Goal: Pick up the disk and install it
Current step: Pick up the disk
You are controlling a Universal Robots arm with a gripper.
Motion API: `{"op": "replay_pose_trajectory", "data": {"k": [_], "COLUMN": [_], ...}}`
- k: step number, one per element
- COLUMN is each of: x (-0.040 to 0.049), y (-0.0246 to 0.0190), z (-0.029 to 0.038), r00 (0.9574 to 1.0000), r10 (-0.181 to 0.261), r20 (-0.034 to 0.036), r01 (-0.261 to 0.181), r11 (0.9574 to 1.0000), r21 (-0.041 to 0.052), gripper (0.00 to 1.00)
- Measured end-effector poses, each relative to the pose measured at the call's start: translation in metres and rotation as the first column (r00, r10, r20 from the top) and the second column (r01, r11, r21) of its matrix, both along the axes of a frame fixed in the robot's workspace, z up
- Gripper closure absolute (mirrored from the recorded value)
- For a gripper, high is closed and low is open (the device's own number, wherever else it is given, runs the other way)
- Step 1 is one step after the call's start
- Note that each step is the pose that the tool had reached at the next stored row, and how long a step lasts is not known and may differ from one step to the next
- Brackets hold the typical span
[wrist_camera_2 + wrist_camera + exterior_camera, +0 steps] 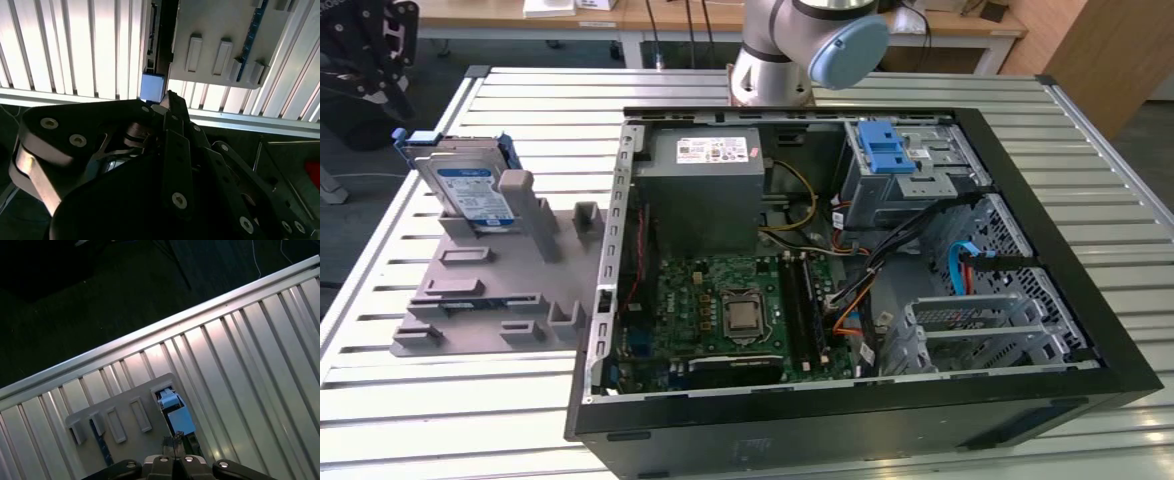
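Disk [464, 185]: flat silver-metal hard drive with a white-and-blue label and a blue plastic bracket, not held, standing upright on edge in a holder.

Gripper [174, 461]: black, two fingers, tips drawn together with nothing between them. It hangs off the table's edge, apart from the disk, with its tips toward the bracket's end in both wrist views.

Holder [480, 290]: grey plastic block with raised pegs, carrying the disk.

Table [454, 420]: ribbed aluminium, bearing the holder at the exterior view's left.

Computer case [854, 420]: black tower lying open just beside the holder. Inside are a green motherboard [720, 300], a grey power-supply box [707, 180] and a silver cage [921, 180] with a blue latch [887, 150].
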State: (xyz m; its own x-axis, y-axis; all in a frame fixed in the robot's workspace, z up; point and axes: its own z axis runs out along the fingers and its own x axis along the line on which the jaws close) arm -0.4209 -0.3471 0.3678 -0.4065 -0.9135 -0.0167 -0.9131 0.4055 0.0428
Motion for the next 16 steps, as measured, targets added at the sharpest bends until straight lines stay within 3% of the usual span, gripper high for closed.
{"op": "replay_pose_trajectory", "data": {"k": [7,16], "x": [-0.0002,-0.0002], "y": [0.0000,0.0022], "z": [-0.0001,-0.0005], "r00": [0.9987,0.9909], "r10": [0.051,0.135], "r20": [0.0001,0.0005], "r01": [-0.051,-0.135], "r11": [0.9987,0.9909], "r21": [0.0001,0.0011], "gripper": [0.89,0.89]}}
